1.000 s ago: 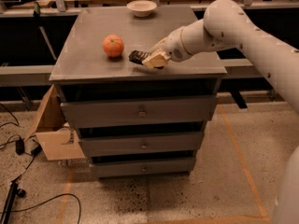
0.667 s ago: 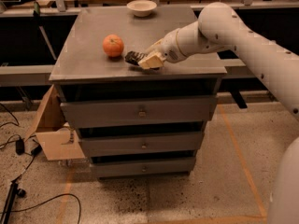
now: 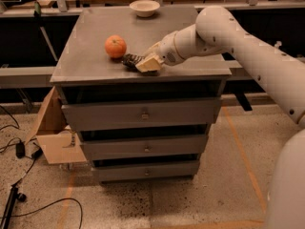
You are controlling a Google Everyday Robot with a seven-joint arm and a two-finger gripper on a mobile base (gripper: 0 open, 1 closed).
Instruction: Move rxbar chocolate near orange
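Reading outward from the pincer: it sits low on the grey surface, close to the front edge and a bit left of centre. It's pinching the right end of the rxbar chocolate. The bar's dark free end sticks out to the left, lying flat or nearly flat on the top.

The orange is just beside that free end, up and to the left. I can't tell whether the two touch. The orange rests on the surface, further from the front edge than the bar.

The arm comes in from the right, crossing above the right half of the top and overhanging its right edge.

Room for you to move:
- bare grey top from the orange to the left edge
- a wide bare band behind the orange and the pincer, running back to the far edge
- only a thin strip between the bar and the front lip

Containers:
- The white bowl stands at the far edge, about mid-width, well apart from the orange. You see its pale outer side and part of its inside.
- Three drawers are stacked under the top, all partly open, but the gaps are too dark to show the contents.
- A cardboard box sits on the floor against the cabinet's left side with one flap raised. I can't tell what's in it.

Cables trail over the speckled floor at lower left.
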